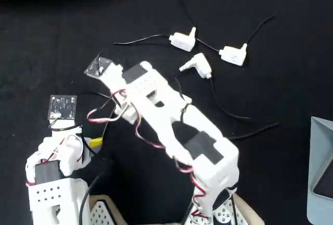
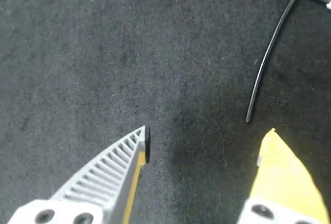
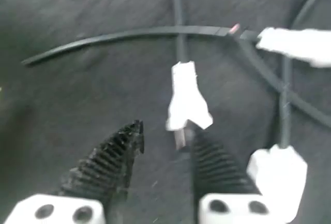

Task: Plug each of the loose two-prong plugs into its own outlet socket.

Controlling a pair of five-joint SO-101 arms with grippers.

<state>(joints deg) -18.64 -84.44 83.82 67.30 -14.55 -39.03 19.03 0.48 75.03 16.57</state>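
Three white outlet sockets on black cords, each with a plug in it, lie on the black cloth at the far middle: one [image 1: 182, 40], a second [image 1: 234, 54] and a third [image 1: 196, 65] closest to the long white arm [image 1: 156, 105]. In the right wrist view my right gripper [image 3: 167, 131] is open, its black fingers on either side of the metal prongs of one plug [image 3: 186, 97]. A wider white outlet socket and another white connector lie beside it. My left gripper [image 2: 207, 138] is open just above bare cloth, with a loose cord end [image 2: 248, 118] just ahead. The left arm [image 1: 54, 157] sits folded at the near left.
Black cords [image 1: 234, 116] trail across the cloth to the right of the long arm. A grey tray [image 1: 318, 183] holding a dark object sits at the right edge. The cloth's far left is bare.
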